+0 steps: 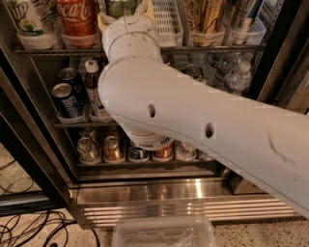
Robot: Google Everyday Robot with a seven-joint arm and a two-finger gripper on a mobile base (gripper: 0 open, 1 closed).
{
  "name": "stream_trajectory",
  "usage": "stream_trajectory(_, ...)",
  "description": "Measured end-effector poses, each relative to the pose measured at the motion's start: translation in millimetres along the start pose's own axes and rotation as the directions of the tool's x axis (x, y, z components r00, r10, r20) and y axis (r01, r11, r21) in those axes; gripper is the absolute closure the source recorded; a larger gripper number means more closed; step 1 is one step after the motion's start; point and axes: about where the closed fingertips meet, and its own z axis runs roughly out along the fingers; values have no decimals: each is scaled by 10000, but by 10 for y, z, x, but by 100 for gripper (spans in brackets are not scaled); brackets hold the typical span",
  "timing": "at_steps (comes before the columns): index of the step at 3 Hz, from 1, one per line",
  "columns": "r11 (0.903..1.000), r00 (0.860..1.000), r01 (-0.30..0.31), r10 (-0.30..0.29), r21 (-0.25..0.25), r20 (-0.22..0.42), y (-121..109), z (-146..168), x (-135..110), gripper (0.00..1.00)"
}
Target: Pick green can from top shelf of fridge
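The fridge [159, 193] stands open in front of me, with wire racks of drinks. The top shelf [212, 48] carries clear trays, tall cans and a red Coca-Cola can [76, 17]. The green can [120, 6] shows only as a dark green sliver at the top edge, right of the Coca-Cola can. My gripper [123, 14] is at the end of the big white arm [193, 125], raised to the top shelf and right at the green can. My wrist hides most of the can.
A white slotted basket [166, 19] stands right of the gripper. The middle rack holds a blue can [67, 99] and water bottles [239, 77]. Short cans [112, 149] fill the bottom rack. A clear plastic tub [164, 231] and cables [29, 226] lie on the floor.
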Motion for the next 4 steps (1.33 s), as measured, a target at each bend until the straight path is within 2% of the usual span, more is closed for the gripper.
stream_trajectory(2,9999,10000,21,-22,-117,-92,14,113,3,35)
stream_trajectory(4,9993,9992,-156,143,-337,-384,108,230,108,36)
